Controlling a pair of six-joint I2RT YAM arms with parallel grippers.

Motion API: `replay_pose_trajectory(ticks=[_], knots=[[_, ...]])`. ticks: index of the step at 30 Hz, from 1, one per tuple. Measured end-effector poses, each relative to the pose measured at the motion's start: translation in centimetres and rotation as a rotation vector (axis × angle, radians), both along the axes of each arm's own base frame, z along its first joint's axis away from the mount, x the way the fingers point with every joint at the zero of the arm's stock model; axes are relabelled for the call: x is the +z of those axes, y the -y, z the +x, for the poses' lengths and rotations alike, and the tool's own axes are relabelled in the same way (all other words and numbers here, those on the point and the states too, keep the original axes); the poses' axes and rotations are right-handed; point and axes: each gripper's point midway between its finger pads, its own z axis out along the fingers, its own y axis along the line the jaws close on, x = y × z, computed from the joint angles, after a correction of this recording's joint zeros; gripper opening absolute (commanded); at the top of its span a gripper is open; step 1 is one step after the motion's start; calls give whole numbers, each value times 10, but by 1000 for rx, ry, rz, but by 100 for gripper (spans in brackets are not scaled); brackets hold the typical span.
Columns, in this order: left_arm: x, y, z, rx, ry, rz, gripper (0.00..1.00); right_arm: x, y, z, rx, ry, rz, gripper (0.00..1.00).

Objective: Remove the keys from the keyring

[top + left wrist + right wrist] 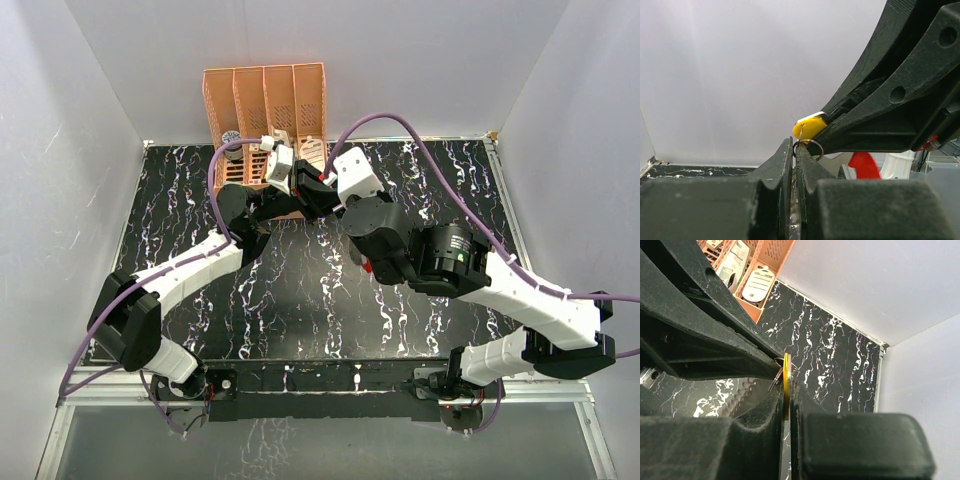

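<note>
Both arms reach to the front edge of the orange rack (265,100), which stands at the back of the black marbled table (330,300), and the 2 grippers meet tip to tip just in front of it, raised off the table. The left gripper (795,150) has its fingers together, pinching the near edge of the keyring (812,141), a thin wire loop that sticks out just past the fingertips. The right gripper (787,384) comes in from the opposite side, its fingers pressed on a small yellow-gold piece (807,129) that the right wrist view shows edge-on as a narrow yellow strip between the 2 pads. The piece sits directly above the loop and touches it, with a fine wire running from it down into the gap between the left fingers. The ring's tag cannot be made out with certainty. In the right wrist view a white oval item (759,284) lies in 1 of the rack's compartments, well behind the grippers.
</note>
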Motion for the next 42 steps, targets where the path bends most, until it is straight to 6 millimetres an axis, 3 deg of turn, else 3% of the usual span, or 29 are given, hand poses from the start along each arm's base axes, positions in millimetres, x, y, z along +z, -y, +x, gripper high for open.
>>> replay_pose_trajectory(ticks=[17, 26, 42], knots=[[0, 6, 16, 98, -74, -11, 0, -3, 9, 1, -30, 14, 11, 0], [5, 9, 38, 202, -109, 45, 0, -1, 11, 0, -22, 17, 30, 0], [13, 6, 38, 249, -127, 52, 0, 3, 13, -2, -2, 16, 82, 0]])
